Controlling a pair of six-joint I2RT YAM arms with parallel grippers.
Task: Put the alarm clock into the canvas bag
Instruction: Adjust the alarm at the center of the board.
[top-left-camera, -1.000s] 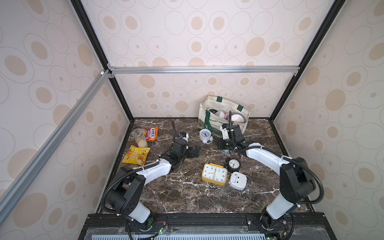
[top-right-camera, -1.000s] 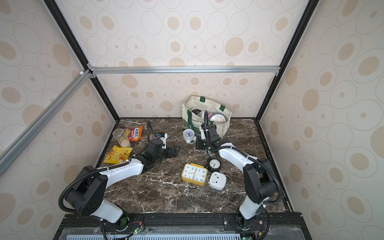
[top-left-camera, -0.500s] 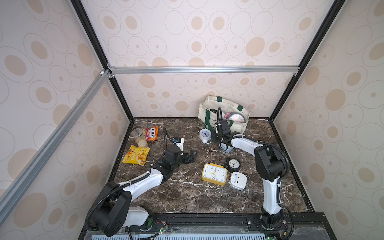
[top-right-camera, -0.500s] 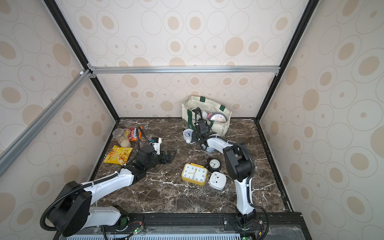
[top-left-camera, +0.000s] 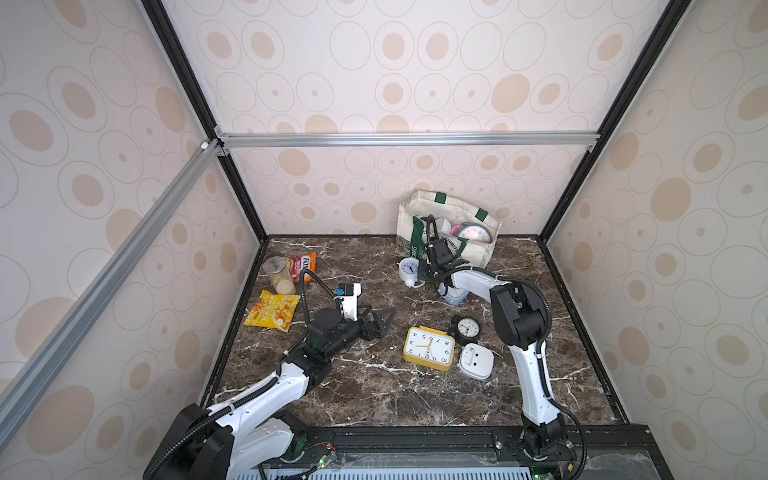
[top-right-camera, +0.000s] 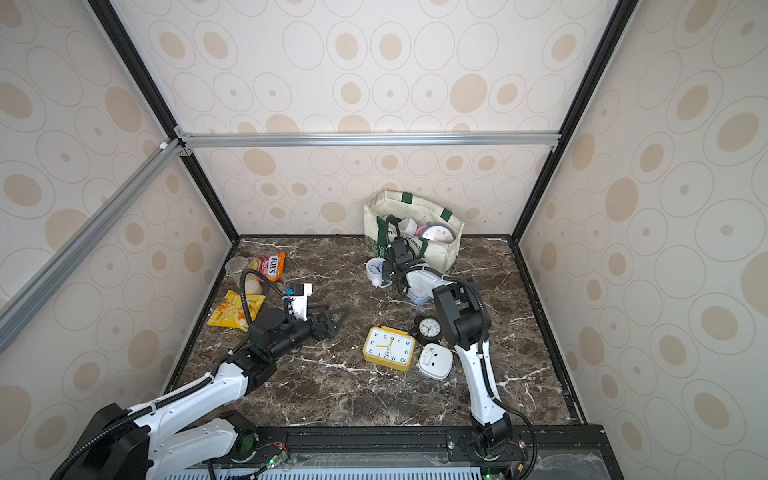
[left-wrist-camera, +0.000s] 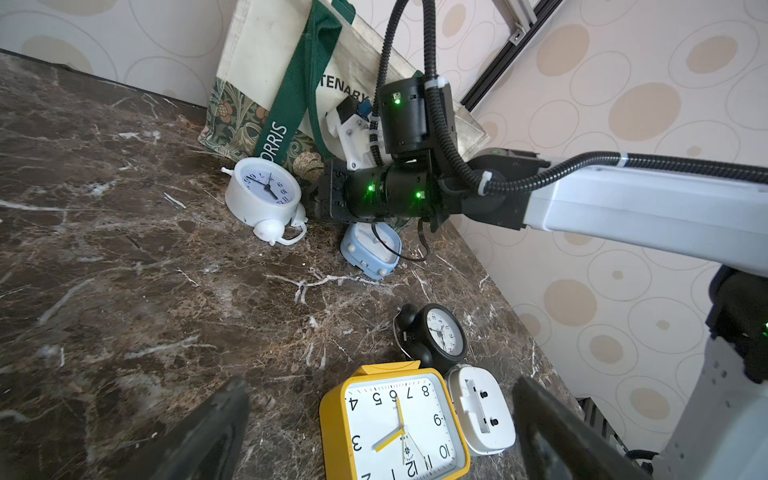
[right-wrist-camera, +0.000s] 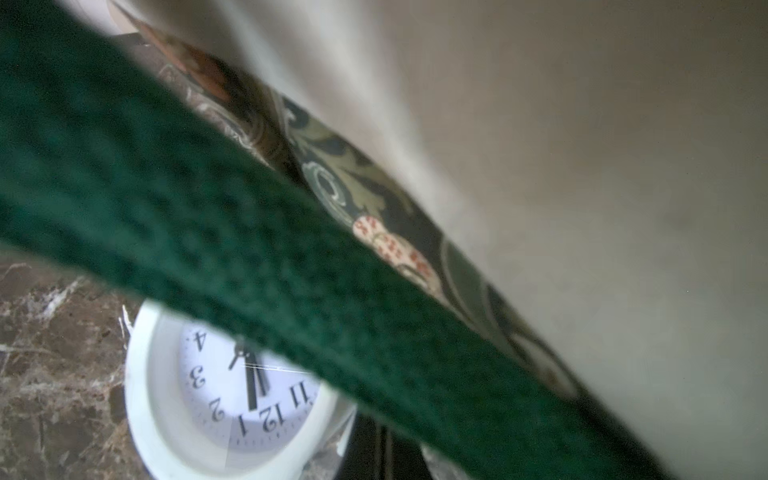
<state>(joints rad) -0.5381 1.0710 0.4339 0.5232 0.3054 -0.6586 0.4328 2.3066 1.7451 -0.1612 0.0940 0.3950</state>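
**Right arm tucked in at the foot of the bag, clocks spread over the marble**

In both top views the canvas bag (top-left-camera: 449, 205) stands open against the back wall, right of centre, with a pink-rimmed clock (top-left-camera: 473, 232) inside it. Just below its left corner the white round alarm clock (top-left-camera: 409, 268) lies face up on the marble table (top-left-camera: 374, 395), outside the bag. The right gripper (top-left-camera: 423, 271) sits just right of that clock with its jaws closed. The bag's green strap (right-wrist-camera: 291, 270) drapes across the right wrist view, and I cannot tell whether it is pinched. A blue clock (top-left-camera: 455, 297) lies under that arm. The left gripper (top-left-camera: 386, 322) hovers mid-frame, spread wide and holding nothing. It faces the yellow clock (top-left-camera: 428, 347), the black clock (top-left-camera: 467, 328) and a white face-down clock (top-left-camera: 476, 361), which are clustered right of centre
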